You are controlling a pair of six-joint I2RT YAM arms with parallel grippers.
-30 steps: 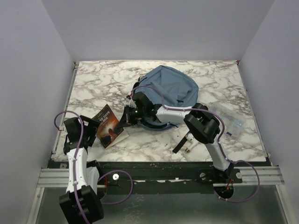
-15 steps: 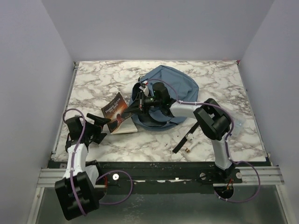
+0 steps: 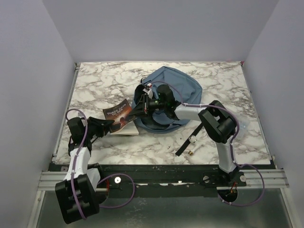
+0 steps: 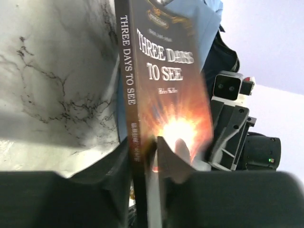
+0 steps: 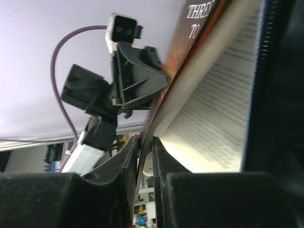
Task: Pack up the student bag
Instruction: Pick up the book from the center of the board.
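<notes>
**Twin arms at the near edge of the bench [image 3: 95, 85]**

Left arm [image 3: 80, 161] and right arm [image 3: 226, 154]: white link shells, black joint housings. A violet cable [image 3: 76, 110] loops along each. Left claw [image 4: 145, 154] and right claw [image 5: 145, 145]: matte black fingers, dark ribbed bodies, white-cased camera behind.

- student bag [image 3: 176, 87]: dusty blue, blk webbing
- book [image 3: 118, 113]: dk brown cover, orange-white burst, white title txt
- table [image 3: 102, 80]: white marble, grey veins
- left arm [image 3: 80, 162]: white links, blk joints
</notes>
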